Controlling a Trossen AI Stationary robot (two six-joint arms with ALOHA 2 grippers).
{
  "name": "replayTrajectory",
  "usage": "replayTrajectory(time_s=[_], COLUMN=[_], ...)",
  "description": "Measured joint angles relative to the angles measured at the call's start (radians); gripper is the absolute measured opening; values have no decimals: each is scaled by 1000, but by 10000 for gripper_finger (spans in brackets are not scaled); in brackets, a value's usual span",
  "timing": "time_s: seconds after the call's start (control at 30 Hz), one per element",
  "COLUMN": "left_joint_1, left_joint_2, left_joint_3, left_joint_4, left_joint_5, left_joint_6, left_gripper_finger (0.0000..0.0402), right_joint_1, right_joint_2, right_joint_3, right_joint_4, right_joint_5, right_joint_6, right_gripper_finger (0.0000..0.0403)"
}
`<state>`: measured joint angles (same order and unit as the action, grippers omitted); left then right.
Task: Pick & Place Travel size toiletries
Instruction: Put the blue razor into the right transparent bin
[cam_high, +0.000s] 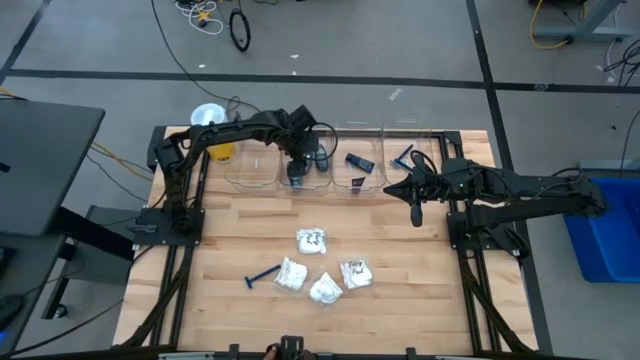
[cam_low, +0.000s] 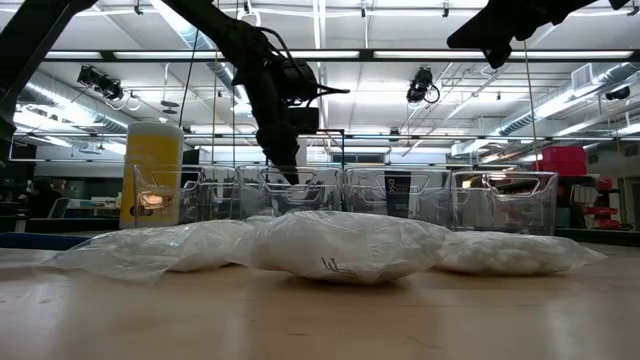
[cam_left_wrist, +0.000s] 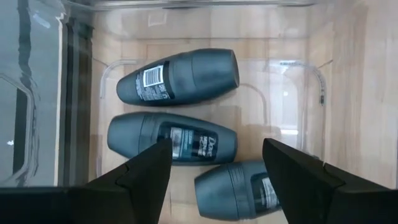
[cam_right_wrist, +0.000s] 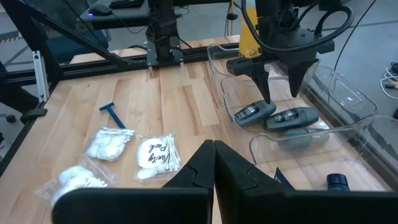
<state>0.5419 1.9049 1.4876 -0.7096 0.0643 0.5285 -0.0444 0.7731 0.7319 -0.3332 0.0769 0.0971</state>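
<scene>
Currently the left gripper (cam_right_wrist: 278, 78) hangs over a clear bin (cam_left_wrist: 292, 81) with its fingers (cam_left_wrist: 146, 171) spread and nothing between them; three dark grey roll-ons (cam_left_wrist: 177, 76) lie in the bin directly below, one beyond the fingertips, one under the gap, one partly hidden by the near finger. Right gripper (cam_right_wrist: 213, 163) waits above the table with fingers pressed together, empty; in the high view it sits beside the end bin. Remaining items lie well away from both: four white packets (cam_high: 312, 240) clustered on the wood and a blue razor (cam_high: 263, 275) beside them. Risks as I judge them: if the left fingers lift out carelessly, a tip may catch the bin wall and drag or tip the bin, since clear walls stand close on either side. The packets look soft and slack, so a pinch may take only film and let one slip. The razor lies flat and thin; fingers may scrape wood and miss it.
</scene>
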Motion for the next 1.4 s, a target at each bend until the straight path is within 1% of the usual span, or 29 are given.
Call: replayTrajectory(time_s=[0.07,0.13,0.33,0.47,0.67,0.97,1.17,1.3,1.4], left_joint_1=[0,0,-5,-6,-8,-11,-33,-55,-75], left_joint_2=[0,0,-1,-1,-1,-1,-3,-35,-72], left_joint_3=[3,10,31,54,95,122,122,122,122], left_joint_4=[-9,-20,-55,-94,-147,-165,-182,-201,-205], left_joint_5=[0,0,-6,11,12,12,41,49,50], left_joint_6=[1,0,-2,-6,-20,-26,-43,-42,-42], left_gripper_finger=[253,240,171,130,85,46,21,7,6], right_joint_1=[0,0,0,0,0,0,0,0,0], right_joint_2=[0,0,0,0,0,0,0,0,0], right_joint_3=[0,0,0,0,0,0,0,0,0], right_joint_4=[0,0,0,0,0,0,0,0,0], right_joint_5=[0,0,0,0,-1,-1,-1,-1,-1], right_joint_6=[0,0,0,0,0,0,0,0,0], right_gripper_finger=[7,7,7,7,7,7,7,7,7])
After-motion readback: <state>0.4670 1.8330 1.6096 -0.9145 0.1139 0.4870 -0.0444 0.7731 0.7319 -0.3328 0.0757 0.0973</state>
